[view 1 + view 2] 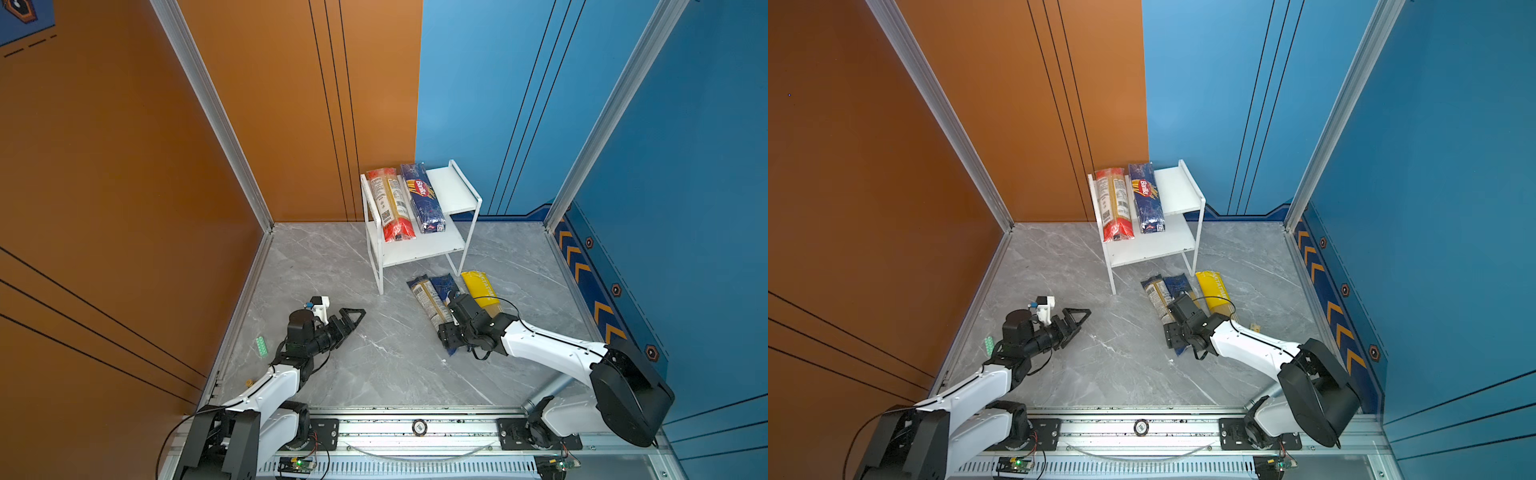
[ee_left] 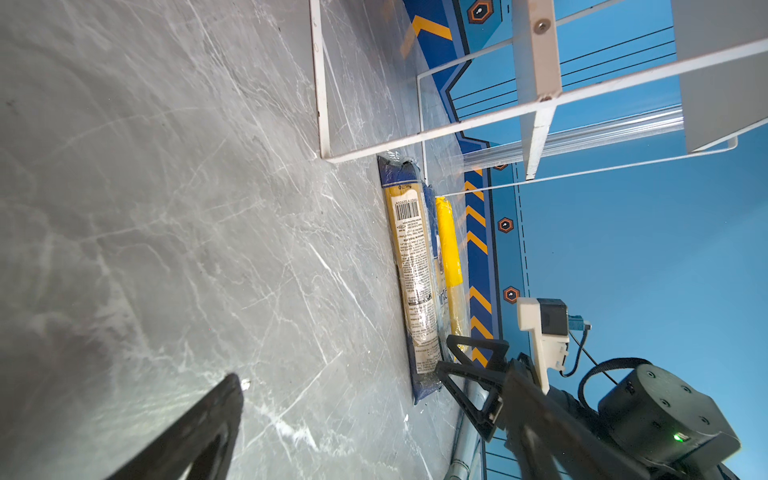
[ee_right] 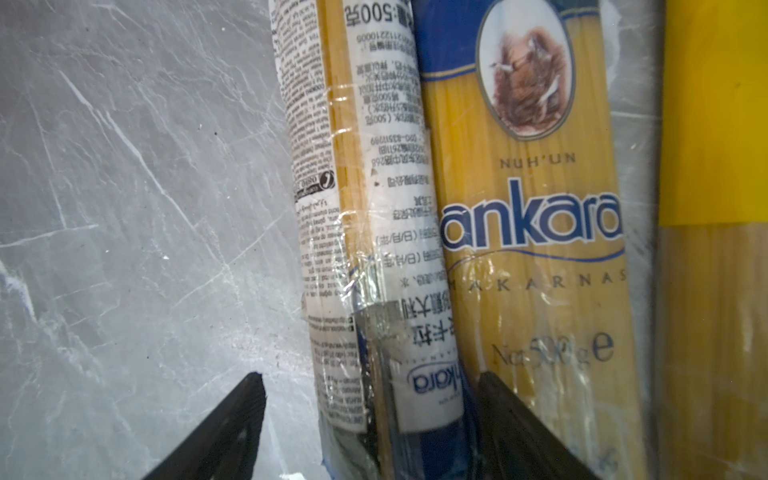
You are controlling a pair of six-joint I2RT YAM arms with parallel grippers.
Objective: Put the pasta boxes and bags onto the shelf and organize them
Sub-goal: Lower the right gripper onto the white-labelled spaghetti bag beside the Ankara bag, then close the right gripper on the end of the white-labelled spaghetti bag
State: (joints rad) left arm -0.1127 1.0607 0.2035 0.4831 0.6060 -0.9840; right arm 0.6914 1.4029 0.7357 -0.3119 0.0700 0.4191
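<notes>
The white shelf (image 1: 453, 195) (image 1: 1177, 189) stands at the back wall. On its top board lie a red-ended clear pack (image 1: 390, 203) and a dark blue Barilla pack (image 1: 424, 197), side by side. Three packs lie on the floor in front: a clear, dark-blue-labelled one (image 3: 374, 187) (image 1: 428, 299), a blue-yellow portrait one (image 3: 528, 228) and a bright yellow one (image 3: 715, 124) (image 1: 482, 286). My right gripper (image 3: 370, 376) (image 1: 448, 336) is open, astride the labelled pack, one finger beside it over bare floor, the other over the portrait pack. My left gripper (image 2: 338, 374) (image 1: 357, 316) hangs open and empty above the floor at left.
The shelf's thin legs (image 2: 320, 83) stand just behind the floor packs. A small green strip (image 1: 262, 346) lies just inside the floor's left edge. A tan scrap (image 1: 1253, 327) sits by the right arm. Walls close three sides; the arms' rail (image 1: 415, 428) runs along the front.
</notes>
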